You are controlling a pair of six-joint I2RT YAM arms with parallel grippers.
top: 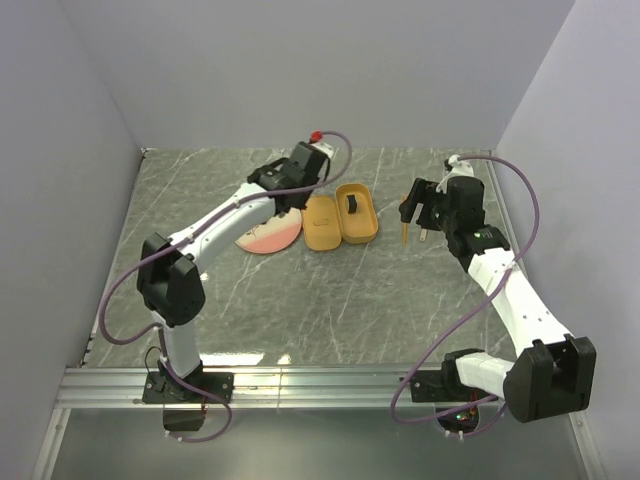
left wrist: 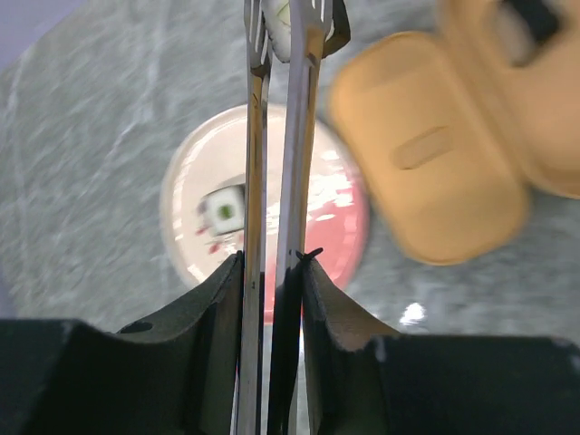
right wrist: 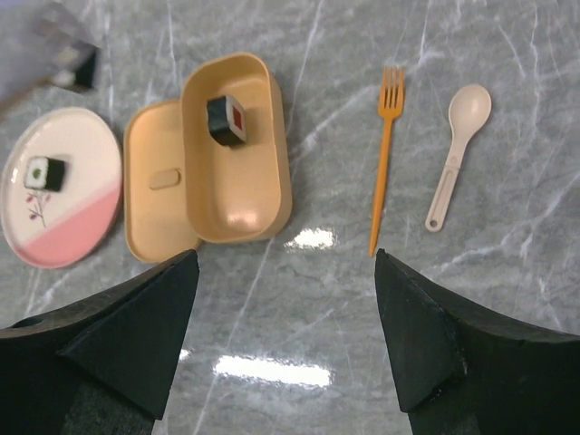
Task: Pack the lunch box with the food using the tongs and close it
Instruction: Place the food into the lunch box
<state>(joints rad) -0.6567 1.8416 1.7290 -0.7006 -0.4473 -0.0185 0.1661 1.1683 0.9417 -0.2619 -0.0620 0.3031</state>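
Note:
My left gripper (left wrist: 272, 258) is shut on the tongs (left wrist: 302, 136), whose two slim arms run up the left wrist view. Their tips pinch a food cube (left wrist: 280, 25) above the plate (left wrist: 195, 163). Another cube with a green centre (left wrist: 225, 210) lies on that plate. The orange-tan lunch box (right wrist: 237, 195) stands open and holds a red-centred cube (right wrist: 227, 120). Its flat lid (right wrist: 156, 204) lies beside it, toward the plate. My right gripper (right wrist: 283, 263) hovers open and empty over bare table near the box.
An orange fork (right wrist: 385, 154) and a beige spoon (right wrist: 458, 149) lie on the marble table to the right of the box. Grey walls enclose the table (top: 300, 300) on three sides. The left arm (top: 230, 215) reaches over the plate (top: 262, 240).

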